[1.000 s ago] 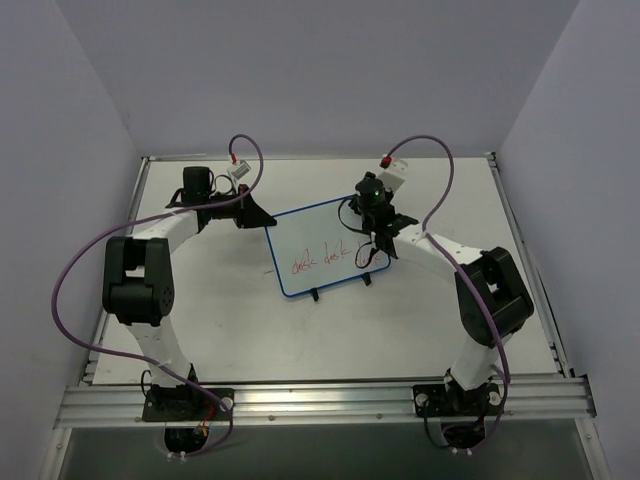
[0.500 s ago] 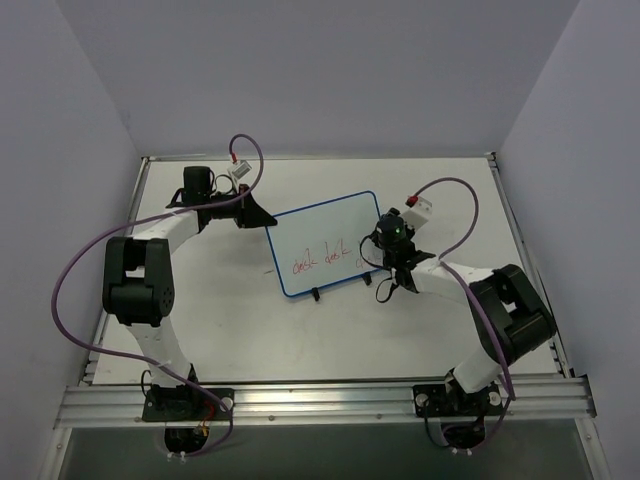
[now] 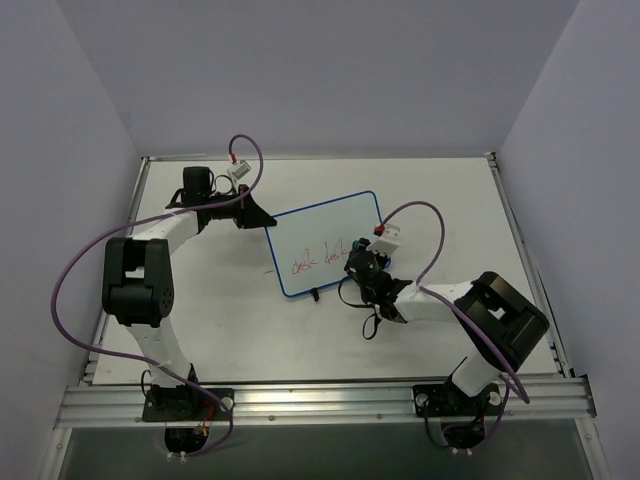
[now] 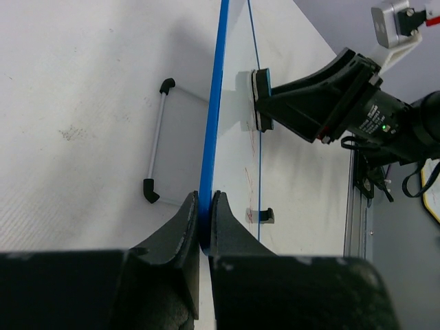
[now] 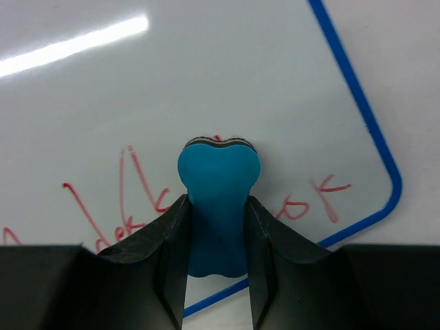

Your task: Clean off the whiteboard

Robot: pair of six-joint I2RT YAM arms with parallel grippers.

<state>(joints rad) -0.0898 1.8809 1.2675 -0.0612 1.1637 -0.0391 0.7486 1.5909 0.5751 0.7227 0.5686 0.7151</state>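
Whiteboard (image 3: pixel 325 245) stands propped at a tilt on its small black feet (image 3: pixel 316 294), about mid-table (image 3: pixel 250 330), a bit toward the far side. Red writing (image 3: pixel 318 260) runs along its lower part and most of it is unwiped.

Left gripper (image 4: pixel 204 206) comes in from the far left. Its jaws are pinched tight on the blue frame (image 4: pixel 213 103) at the board's left edge. My read is that it's there as a brace, so the light board doesn't slide or tip back when it gets rubbed.

Right gripper (image 5: pixel 216 206) is at the board's near-right part, clamped narrow on a small blue bone-shaped eraser (image 5: pixel 218 172). It grips the eraser by its waist, which leaves the head sticking out past the fingertips. In the left wrist view the dark pad face sits flat against the white surface. In the right wrist view the head sits in among the red strokes, with letters showing to both sides of it.

I judge the wiping under way and far from done. Next it likely needs sideways strokes leftward across the words, keeping pressure moderate so the board doesn't twist out of the left pinch.
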